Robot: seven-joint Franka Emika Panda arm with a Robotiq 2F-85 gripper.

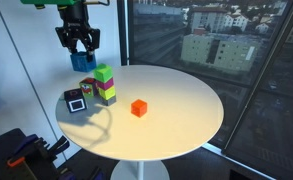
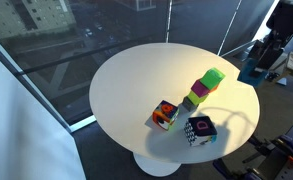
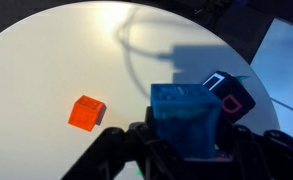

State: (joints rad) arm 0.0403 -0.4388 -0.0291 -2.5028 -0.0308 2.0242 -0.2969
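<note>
- Step in hand, as I judge it: carrying. My gripper (image 1: 79, 48) is clamped on the blue cube (image 1: 81, 62), which hangs off the table near the stack (image 1: 105, 85).
- Any lowering calls for clearance from the stack and a firm grip.
- The black cube (image 1: 76, 101) sits just beside the stack, and the orange cube (image 1: 139, 108) sits apart from it.
- Surface: a round white table (image 1: 186, 115).
- Room: a window (image 1: 216, 40) behind the stack, with buildings outside.

Arm raised, tool (image 1: 79, 52) pointing down, jaws clamped tight
</note>
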